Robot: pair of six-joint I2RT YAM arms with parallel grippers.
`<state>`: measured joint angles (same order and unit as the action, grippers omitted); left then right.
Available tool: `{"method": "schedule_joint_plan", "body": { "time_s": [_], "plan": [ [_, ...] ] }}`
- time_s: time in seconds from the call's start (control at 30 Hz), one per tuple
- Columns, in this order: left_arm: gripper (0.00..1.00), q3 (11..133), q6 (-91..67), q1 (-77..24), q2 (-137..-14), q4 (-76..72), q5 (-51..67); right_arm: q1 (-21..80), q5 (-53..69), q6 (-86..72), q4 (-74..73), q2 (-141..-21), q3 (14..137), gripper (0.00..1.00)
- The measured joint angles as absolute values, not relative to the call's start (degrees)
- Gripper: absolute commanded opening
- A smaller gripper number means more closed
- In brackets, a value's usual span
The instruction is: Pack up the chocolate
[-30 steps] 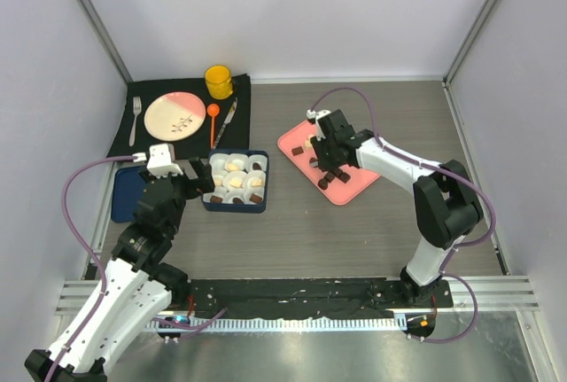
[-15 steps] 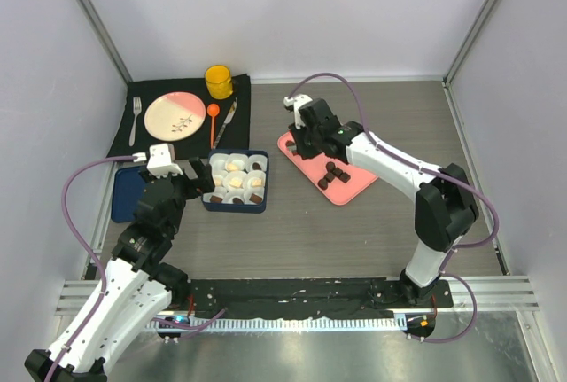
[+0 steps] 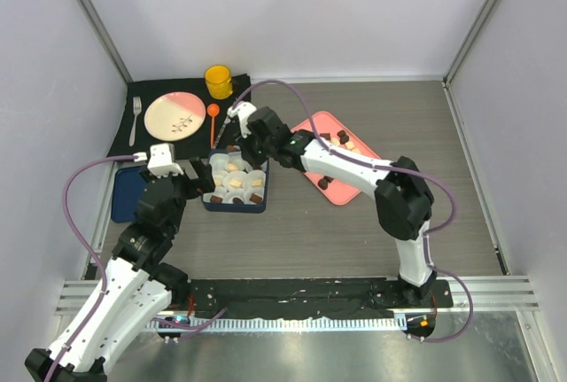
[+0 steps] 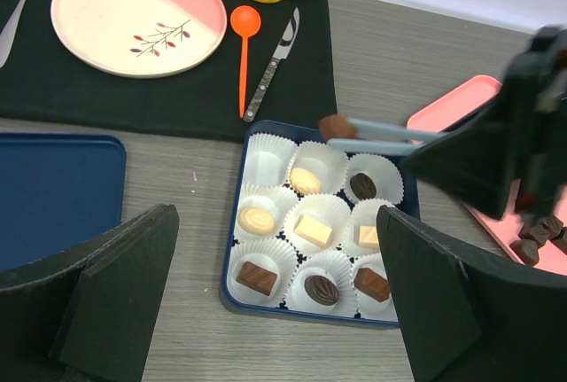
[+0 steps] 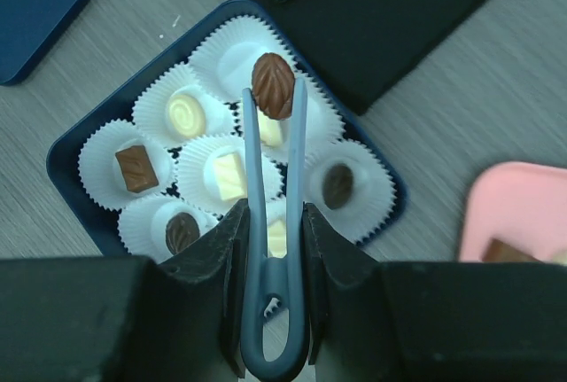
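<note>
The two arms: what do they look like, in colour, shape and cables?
The left arm and the right arm have white links and black joints, each with a looping purple cable. The left tool and the right tool are black, with broad flat fingers.

A grey wood-grain table sits in a booth with plain pale walls at the back and on both sides. Slanting metal posts rise from its back corners. A ribbed aluminium rail runs along its near edge, with what may be brushed steel sheet below. The light is soft and even.
</note>
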<state>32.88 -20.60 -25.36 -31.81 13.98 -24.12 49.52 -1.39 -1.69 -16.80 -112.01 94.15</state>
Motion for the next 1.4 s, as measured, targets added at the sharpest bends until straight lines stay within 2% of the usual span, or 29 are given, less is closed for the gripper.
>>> {"method": "schedule_joint_plan", "body": {
  "time_s": [0.3,0.63,1.2,1.4],
  "plan": [
    [1.00,32.9,-20.6,-25.4,-31.7,14.0,-24.1,52.8,0.4,-1.9,-12.6,-121.5,98.7,0.13],
    [1.00,32.9,-20.6,-25.4,-31.7,14.0,-24.1,53.1,-0.6,-2.9,-10.7,-125.3,101.4,0.14],
    [1.00,32.9,-20.6,-25.4,-31.7,14.0,-24.1,53.1,-1.3,-3.1,-10.8,-126.2,102.0,0.36],
    [1.00,32.9,-20.6,-25.4,-31.7,14.0,-24.1,53.1,-1.1,-3.2,-10.8,-126.3,102.1,0.39]
  ]
}}
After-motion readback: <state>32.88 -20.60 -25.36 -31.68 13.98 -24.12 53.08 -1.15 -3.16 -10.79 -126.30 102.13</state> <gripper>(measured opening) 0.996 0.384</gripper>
